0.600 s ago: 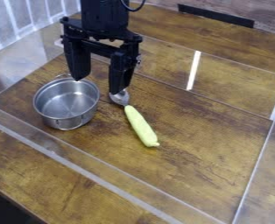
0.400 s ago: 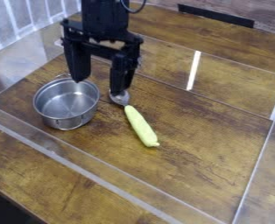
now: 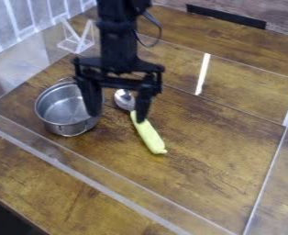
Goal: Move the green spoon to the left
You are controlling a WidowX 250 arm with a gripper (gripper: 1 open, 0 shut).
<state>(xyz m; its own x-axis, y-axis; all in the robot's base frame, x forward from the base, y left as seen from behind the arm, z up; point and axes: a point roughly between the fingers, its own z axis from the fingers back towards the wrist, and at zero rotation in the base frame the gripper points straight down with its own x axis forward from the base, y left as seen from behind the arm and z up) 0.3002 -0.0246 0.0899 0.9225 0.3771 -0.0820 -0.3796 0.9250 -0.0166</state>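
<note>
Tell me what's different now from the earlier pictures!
The black gripper came down lower, now in front of part of the pot and close to the green spoon. It hasn't grabbed anything. The pot and spoon stayed put.

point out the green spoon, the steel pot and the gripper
green spoon [image 3: 148, 134], camera view, middle of its yellow-green body
steel pot [image 3: 63, 116], camera view, inside wall
gripper [image 3: 117, 101], camera view, midway between its fingertips
</note>
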